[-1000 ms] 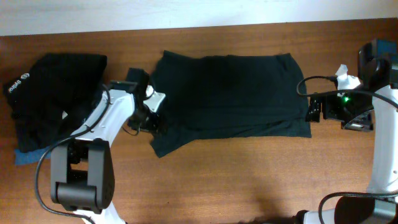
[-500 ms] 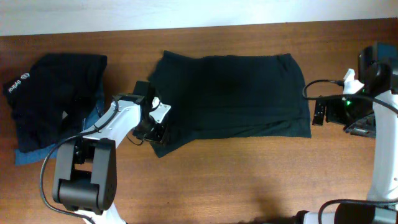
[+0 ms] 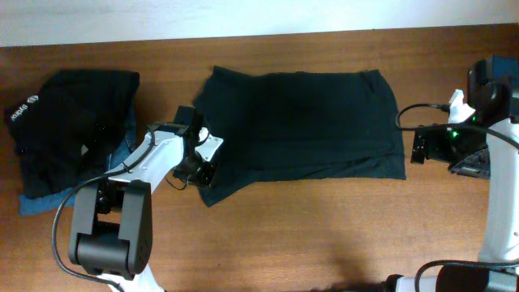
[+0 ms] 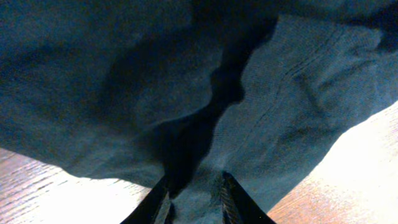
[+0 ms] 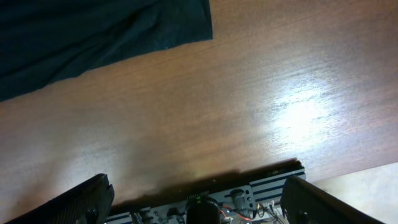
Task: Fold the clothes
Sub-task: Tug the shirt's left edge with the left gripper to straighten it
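Observation:
A large black T-shirt [image 3: 300,122] lies folded into a wide band across the middle of the table. My left gripper [image 3: 207,169] is at its lower left corner, fingers closing on a fold of the black fabric [image 4: 194,202]. A pile of other black clothes [image 3: 69,122] with white lettering lies at the far left, with blue denim [image 3: 36,204] showing under it. My right gripper [image 3: 415,146] is open and empty, just off the shirt's right edge; the shirt's corner [image 5: 186,25] shows at the top of the right wrist view.
The bare wooden table [image 3: 324,235] stretches along the front. The right arm's base [image 3: 361,290] stands at the right edge, its mount [image 5: 217,199] showing in the right wrist view. A white wall strip runs along the back.
My left gripper has moved down to the shirt's lower left corner and is closing on the fabric. My right gripper has drawn back slightly to the right.

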Controlling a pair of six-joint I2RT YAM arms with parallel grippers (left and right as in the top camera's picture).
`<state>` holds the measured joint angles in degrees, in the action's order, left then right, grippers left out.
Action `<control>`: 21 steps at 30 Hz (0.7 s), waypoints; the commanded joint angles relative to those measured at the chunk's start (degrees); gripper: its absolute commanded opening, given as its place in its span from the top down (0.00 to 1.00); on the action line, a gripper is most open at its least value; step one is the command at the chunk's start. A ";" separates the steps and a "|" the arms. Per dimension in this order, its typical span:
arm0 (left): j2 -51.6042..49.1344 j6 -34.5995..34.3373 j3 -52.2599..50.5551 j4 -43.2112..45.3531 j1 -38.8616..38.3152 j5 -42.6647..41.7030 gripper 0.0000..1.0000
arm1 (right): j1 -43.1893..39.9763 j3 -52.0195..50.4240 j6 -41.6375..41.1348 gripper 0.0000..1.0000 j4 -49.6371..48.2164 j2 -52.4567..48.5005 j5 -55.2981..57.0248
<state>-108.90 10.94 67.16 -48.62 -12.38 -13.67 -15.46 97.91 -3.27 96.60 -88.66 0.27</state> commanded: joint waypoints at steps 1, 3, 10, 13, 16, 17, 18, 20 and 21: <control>0.90 0.50 -0.61 -1.07 0.00 -0.26 0.81 | -0.37 -0.24 -0.66 0.09 -1.03 0.98 1.11; 0.90 0.31 -0.20 -1.81 0.00 -0.33 0.85 | -0.37 -0.24 -0.66 0.14 -1.53 0.98 1.09; 2.54 0.31 5.05 -4.02 0.00 -0.46 0.88 | -0.37 -0.24 -0.66 0.58 -3.91 0.81 1.05; 3.82 0.31 7.08 -4.00 0.00 -0.44 0.88 | -0.37 -0.24 -0.63 0.57 -4.55 0.37 0.94; 4.83 0.33 8.66 -3.91 0.00 -0.44 0.87 | -0.37 -0.24 -0.44 0.43 -4.94 -0.59 -0.24; 4.96 0.31 9.11 -3.91 0.00 -0.44 0.87 | -0.37 -0.24 -0.42 0.38 -5.03 -0.83 -0.61; 5.07 0.33 9.55 -3.91 0.00 -0.44 0.87 | -0.37 -0.24 -0.39 0.30 -5.18 -1.25 -1.01; 5.07 0.33 10.25 -3.48 0.00 -0.44 0.87 | -0.37 -0.24 -0.42 0.01 -5.53 -2.01 -1.33; 5.07 0.33 10.40 -2.45 0.00 -0.44 0.87 | -0.37 -0.24 -0.42 0.01 -5.66 -2.54 -1.33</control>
<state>-105.30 10.92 76.12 -52.25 -12.38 -13.69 -15.46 97.91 -3.57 91.31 -89.62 -0.21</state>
